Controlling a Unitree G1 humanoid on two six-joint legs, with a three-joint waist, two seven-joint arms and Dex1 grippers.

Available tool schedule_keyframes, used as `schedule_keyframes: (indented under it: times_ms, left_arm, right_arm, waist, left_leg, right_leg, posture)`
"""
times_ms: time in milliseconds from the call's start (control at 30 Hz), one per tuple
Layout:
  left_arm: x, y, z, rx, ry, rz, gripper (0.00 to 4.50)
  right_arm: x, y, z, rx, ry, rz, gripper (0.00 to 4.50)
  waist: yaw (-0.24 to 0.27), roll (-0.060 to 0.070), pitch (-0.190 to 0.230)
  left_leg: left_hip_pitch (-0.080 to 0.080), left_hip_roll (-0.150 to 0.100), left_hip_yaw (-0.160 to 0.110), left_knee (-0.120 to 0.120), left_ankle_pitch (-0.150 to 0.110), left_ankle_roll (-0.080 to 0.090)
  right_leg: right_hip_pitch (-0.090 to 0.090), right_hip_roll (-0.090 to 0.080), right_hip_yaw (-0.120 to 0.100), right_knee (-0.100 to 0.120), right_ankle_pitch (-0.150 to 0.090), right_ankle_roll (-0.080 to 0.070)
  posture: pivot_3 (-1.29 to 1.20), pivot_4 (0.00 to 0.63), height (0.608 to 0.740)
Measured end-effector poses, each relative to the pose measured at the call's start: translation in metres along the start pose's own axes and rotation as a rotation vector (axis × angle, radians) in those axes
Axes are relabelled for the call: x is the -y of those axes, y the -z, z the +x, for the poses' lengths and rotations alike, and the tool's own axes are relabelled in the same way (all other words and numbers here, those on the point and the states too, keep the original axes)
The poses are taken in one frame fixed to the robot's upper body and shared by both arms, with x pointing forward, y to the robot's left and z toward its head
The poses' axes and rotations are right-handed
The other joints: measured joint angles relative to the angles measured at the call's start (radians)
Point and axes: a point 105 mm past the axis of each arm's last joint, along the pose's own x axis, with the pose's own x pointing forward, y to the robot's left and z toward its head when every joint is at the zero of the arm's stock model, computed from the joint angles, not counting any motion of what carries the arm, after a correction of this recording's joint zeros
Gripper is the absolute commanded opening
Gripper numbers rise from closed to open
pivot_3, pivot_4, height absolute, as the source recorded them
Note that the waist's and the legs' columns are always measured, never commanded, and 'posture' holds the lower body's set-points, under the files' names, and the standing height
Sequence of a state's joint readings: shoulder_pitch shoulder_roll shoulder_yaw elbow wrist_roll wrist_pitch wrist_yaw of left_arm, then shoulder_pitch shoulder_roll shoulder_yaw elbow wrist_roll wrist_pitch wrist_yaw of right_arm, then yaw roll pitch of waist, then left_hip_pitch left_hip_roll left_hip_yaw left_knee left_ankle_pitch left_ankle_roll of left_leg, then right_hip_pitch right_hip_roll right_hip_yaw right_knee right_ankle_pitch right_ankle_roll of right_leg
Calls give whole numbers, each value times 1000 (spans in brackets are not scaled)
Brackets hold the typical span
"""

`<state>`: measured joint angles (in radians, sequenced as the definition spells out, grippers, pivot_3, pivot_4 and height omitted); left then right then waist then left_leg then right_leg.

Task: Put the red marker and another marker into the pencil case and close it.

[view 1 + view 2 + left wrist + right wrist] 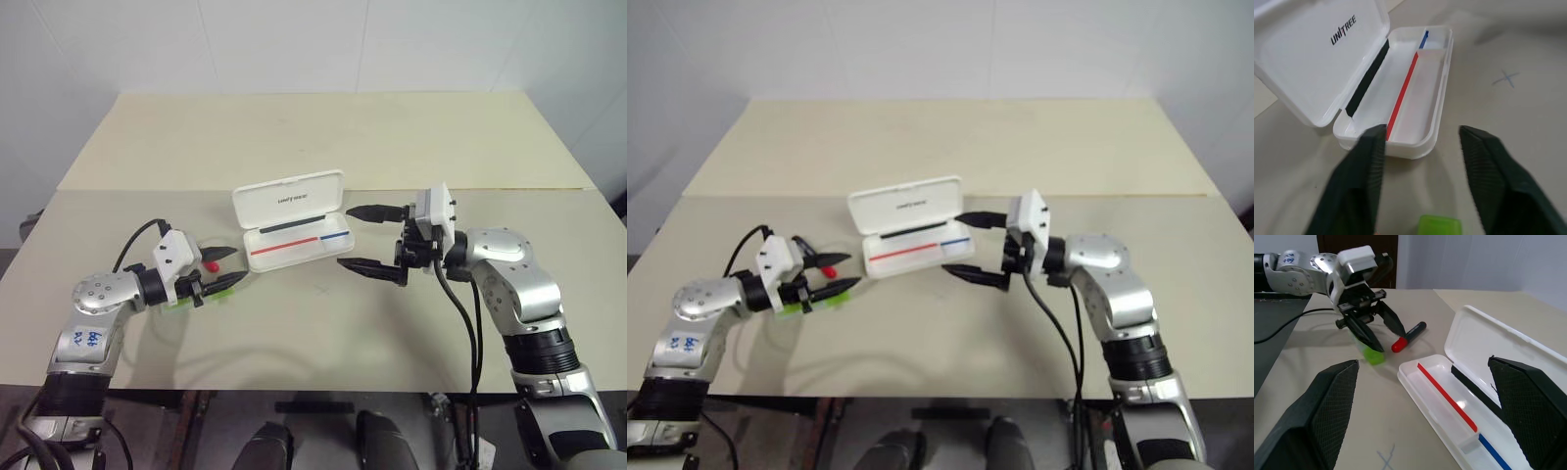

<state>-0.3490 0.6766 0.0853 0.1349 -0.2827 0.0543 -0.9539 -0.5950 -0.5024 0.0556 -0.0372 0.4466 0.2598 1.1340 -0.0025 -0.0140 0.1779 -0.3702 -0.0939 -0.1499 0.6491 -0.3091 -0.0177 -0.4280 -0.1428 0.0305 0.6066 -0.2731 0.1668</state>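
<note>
Inventory, as I see it from my station:

- Surroundings: black cable (137, 238) loops off the L wrist onto the worktop; faint pencilled cross (322, 289) on the surface just in front of the case. Nothing stands between either gripper and the case.
- Surface/room: beige worktop (323, 137) made of two boards w/ a seam running across behind the case; white walls behind.
- Pencil case (294, 221): white, lid open and tilted back, centre of worktop. Tray holds no markers; black strip plus red-blue stripe inside.
- Red marker (1408, 337): lying flat on worktop, L of the case, just beyond the L fingers; not gripped.
- Green marker (1373, 355): lying on worktop below the L gripper, between its fingers, by the case's L end. Contact: I can't tell.
- L gripper (223, 268): jaws apart, straddling the green marker, tips toward the case.
- R gripper (361, 238): jaws wide apart, holding nothing, hovering at the case's R end, pointing L.
</note>
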Motion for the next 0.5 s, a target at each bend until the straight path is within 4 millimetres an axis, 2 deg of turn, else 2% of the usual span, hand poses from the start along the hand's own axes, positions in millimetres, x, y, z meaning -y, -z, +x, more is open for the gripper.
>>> schedule_keyframes:
  times_ms: [233, 333, 500]
  left_arm:
    - [-11, -1, 19, -26, 26, 20, 2225]
    - [-8, -7, 33, -20, 90, 29, 2225]
    - [-4, -10, 40, -47, 172, 47, 2225]
  right_arm:
    - [1, 0, 1, 5, 16, -9, 4500]
    - [1, 0, 2, 10, 22, -10, 4500]
    - [0, 0, 2, 13, 33, -10, 4500]
  waist:
    - [-2, 0, 0]
    - [-1, 0, 0]
    - [-5, 0, 0]
  left_leg:
    - [0, -1, 0, 0, 0, 0]
    - [0, -1, 0, 0, 0, -1]
    - [0, 0, 1, 0, 0, -1]
  right_leg:
    - [0, 2, 0, 2, 0, 0]
    - [0, 2, 0, 2, 0, -1]
    - [0, 3, 0, 2, 0, -1]
  posture:
    - [0, 150, 740]
    - [0, 150, 740]
    - [0, 150, 740]
